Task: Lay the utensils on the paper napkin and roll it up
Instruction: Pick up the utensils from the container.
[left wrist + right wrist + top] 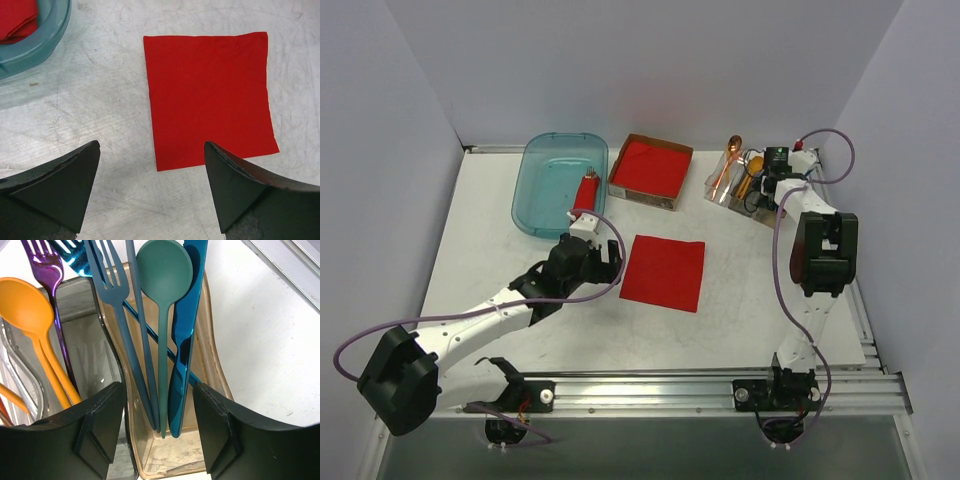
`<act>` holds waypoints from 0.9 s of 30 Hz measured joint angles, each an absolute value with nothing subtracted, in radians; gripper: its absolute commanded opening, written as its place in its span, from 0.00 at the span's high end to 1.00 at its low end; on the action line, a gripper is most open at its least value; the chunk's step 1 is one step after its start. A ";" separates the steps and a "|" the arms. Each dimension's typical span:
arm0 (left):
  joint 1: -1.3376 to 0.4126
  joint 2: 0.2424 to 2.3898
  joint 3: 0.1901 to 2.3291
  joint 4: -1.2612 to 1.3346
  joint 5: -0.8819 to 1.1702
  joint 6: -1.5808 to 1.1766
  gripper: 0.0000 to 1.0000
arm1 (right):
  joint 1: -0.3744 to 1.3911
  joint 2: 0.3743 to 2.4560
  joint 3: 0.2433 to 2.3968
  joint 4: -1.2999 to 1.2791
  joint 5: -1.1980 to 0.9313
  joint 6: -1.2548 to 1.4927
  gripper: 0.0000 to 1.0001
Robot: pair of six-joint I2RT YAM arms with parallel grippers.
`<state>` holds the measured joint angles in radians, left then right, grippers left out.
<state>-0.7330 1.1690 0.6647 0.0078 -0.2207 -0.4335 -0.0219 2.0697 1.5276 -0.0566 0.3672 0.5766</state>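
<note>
Right end effector (pixel 157 387) hangs with its fingers spread on either side of one compartment of a clear cutlery holder (pixel 216 371), pinching nothing; a teal spoon (pixel 164 270), a blue knife (pixel 192 300) and a grey-blue fork (pixel 107 285) stand in that compartment, bowl and tines up; an orange spoon (pixel 25 302) stands in the next compartment. Left end effector (pixel 151 145) hovers wide open above the desk (pixel 100 90), just at the left edge of the red paper napkin (pixel 210 95), which lies flat and bare mid-desk.
</note>
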 measured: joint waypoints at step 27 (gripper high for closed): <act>-0.777 1.215 0.690 0.007 -0.251 -0.429 0.06 | -0.039 2.152 1.572 -0.010 0.381 0.568 0.79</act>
